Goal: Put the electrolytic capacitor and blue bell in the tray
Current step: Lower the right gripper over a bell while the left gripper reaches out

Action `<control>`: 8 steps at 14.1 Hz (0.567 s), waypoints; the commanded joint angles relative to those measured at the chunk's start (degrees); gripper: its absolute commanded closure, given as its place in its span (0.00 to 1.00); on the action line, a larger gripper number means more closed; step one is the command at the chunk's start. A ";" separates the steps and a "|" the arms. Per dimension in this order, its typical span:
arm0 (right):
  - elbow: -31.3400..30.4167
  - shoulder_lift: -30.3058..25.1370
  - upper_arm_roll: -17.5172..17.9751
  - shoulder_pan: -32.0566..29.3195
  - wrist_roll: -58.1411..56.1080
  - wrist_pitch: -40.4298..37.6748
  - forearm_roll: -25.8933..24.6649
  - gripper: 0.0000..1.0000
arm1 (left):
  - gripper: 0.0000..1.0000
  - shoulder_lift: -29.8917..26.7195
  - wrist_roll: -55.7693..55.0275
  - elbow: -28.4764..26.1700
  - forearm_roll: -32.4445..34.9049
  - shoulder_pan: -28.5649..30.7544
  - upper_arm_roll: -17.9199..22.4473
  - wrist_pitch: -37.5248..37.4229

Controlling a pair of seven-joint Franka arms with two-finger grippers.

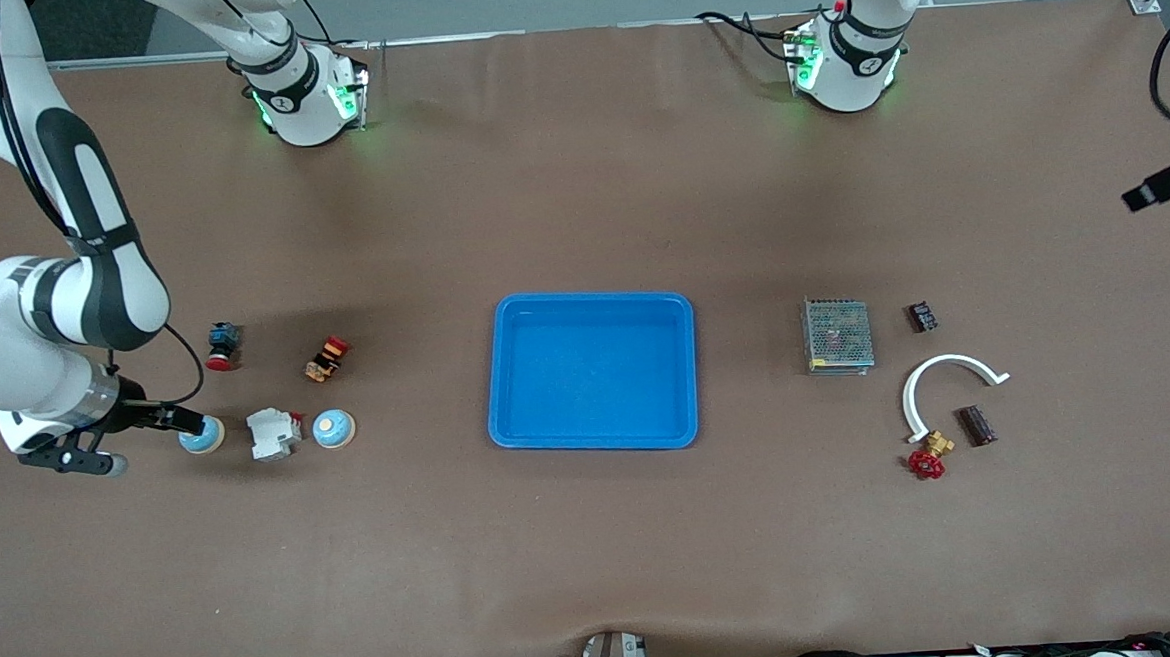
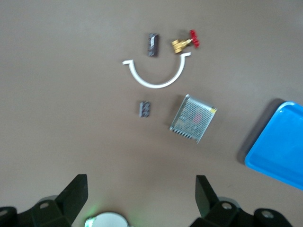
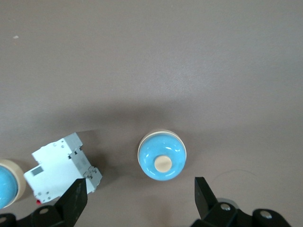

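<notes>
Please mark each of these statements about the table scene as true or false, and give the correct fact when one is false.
1. The tray has nothing in it. True.
2. There is only one blue bell on the table. False: there are two, one under the right gripper and another blue bell beside the white breaker.
3. The right gripper is open. True; it stands over the nearer-to-arm blue bell and holds nothing.
4. The left gripper holds the grey mesh box. False: it is open and up over the table, and the mesh box lies on the table.
5. The red-handled brass valve lies in the tray. False: it lies on the table beside the white curved piece.
</notes>
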 commanded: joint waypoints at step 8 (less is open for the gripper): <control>0.66 7.13 0.83 -3.67 -6.46 9.06 -0.45 0.00 | 0.00 12.98 -0.07 6.01 -0.19 -6.43 -3.63 16.31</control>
